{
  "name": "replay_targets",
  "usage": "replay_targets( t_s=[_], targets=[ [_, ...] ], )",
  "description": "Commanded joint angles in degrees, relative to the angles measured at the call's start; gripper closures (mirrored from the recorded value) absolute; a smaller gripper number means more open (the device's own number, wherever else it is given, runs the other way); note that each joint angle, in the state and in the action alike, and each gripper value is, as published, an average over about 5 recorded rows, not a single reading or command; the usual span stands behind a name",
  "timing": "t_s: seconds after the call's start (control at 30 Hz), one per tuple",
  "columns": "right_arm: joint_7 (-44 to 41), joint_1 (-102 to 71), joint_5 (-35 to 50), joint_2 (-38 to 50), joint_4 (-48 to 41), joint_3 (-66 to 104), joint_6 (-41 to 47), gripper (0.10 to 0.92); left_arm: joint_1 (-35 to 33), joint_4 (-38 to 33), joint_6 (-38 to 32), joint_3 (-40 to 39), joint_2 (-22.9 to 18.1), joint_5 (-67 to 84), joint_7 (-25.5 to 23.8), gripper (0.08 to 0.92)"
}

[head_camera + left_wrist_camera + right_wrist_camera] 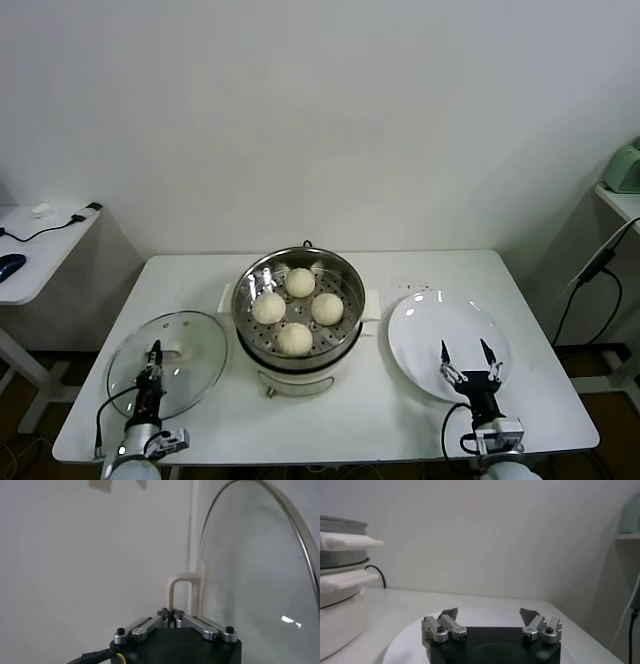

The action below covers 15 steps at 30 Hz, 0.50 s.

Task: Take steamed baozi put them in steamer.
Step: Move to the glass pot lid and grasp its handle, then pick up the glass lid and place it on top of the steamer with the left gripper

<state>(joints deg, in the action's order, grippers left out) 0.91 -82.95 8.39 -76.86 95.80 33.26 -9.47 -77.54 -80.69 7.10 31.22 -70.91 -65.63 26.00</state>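
Several steamed baozi lie on the perforated tray inside the steamer (246, 290), among them a far one (300, 282), a left one (268, 308) and a near one (295, 339). The steamer stands at the table's middle; its side also shows in the right wrist view (340, 580). My left gripper (155, 352) is shut on the handle of the glass lid (195, 340), left of the steamer; in the left wrist view (171, 613) it grips the lid's white handle (182, 587). My right gripper (465, 348) is open and empty over the white plate (425, 315); it also shows in the right wrist view (490, 614).
The glass lid (250, 580) lies flat on the table's left part. The white plate (407, 640) lies to the right of the steamer and holds nothing. A side desk with cables (40, 235) stands at the far left, and a cable (595, 270) hangs at the right.
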Motion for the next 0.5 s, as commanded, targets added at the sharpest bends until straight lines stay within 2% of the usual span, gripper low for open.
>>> replay_targets(
  t_s=[0.03,0.2,0.3,0.5],
  targets=[
    [0.03,-0.72,-0.08,0.09,1.23,0.37,0.16,0.203,0.69,0.3,0.25,-0.38,-0.56,-0.13,0.39,0.868],
    [0.6,-0.84,-1.12,0.2,2.04,0.53,0.89,0.203,-1.38,-5.06,-0.6,1.35,0.5,1.27,-0.5,0.868],
    [1.0,-0.76,-1.74,0.19,2.22,0.5,1.31,0.203,-3.92,-10.22,-0.41,2.58,3.03,3.52,-2.34,0.868],
    [1.38,-1.12,-2.55,0.3,3.07,0.2,2.12,0.203,-9.67,-22.86,4.52,5.76,10.53,12.9,-11.39,0.868]
  ],
)
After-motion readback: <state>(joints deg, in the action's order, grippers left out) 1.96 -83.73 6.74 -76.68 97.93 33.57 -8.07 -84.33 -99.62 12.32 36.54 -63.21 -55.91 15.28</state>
